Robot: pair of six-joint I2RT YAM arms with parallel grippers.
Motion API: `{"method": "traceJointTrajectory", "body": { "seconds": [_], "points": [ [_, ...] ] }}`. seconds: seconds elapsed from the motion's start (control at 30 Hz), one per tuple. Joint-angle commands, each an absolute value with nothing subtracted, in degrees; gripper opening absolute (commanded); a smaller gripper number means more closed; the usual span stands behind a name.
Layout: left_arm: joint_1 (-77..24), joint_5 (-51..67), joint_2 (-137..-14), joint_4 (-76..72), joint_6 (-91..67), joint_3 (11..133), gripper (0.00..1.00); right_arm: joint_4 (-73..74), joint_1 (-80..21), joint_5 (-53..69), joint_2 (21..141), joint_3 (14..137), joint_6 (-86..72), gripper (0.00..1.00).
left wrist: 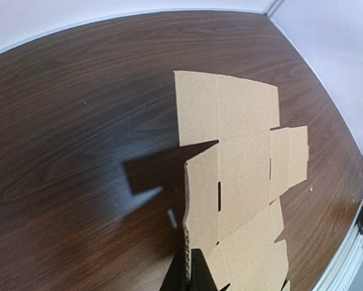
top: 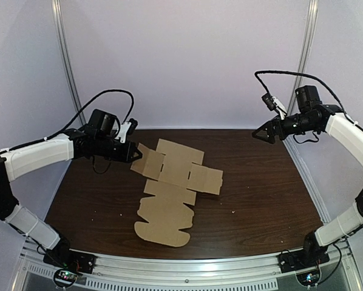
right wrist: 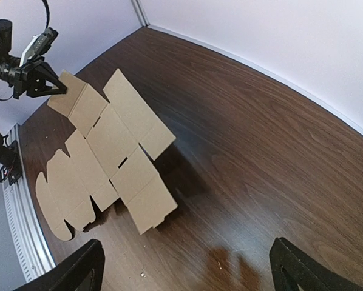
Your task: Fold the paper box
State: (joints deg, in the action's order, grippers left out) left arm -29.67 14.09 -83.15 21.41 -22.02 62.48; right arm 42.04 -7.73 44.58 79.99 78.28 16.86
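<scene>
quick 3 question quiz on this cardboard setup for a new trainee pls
1. True or false: the right pincer is touching the cardboard.
2. Which part of the cardboard does the left pincer pinch? A) the flap on the left arm's side B) the rounded end nearest the arm bases C) the flap on the right arm's side
3. Fill in: the cardboard lies on a dark ___ table.

Key: 1 false; 2 A; 3 wooden
</scene>
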Motion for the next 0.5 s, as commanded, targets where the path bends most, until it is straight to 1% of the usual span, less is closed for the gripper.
{"method": "traceJointTrajectory", "body": {
  "seconds": [0.0,0.2,0.47],
  "points": [
    [-30.1,22.0,-84.4,22.0,-12.8,63.2,0.0,48.4,-11.3,47.3,83.8,79.9,20.4,0.96],
    [-32.0,26.8,-84.5,17.7,-11.9,60.8,0.0,51.2,-19.4,46.4,93.1,82.2,23.1,0.96],
    [-33.5,29.4,-85.3,17.0,-11.8,60.3,0.0,55.0,-24.8,47.2,104.0,91.8,25.2,0.95]
  ]
}}
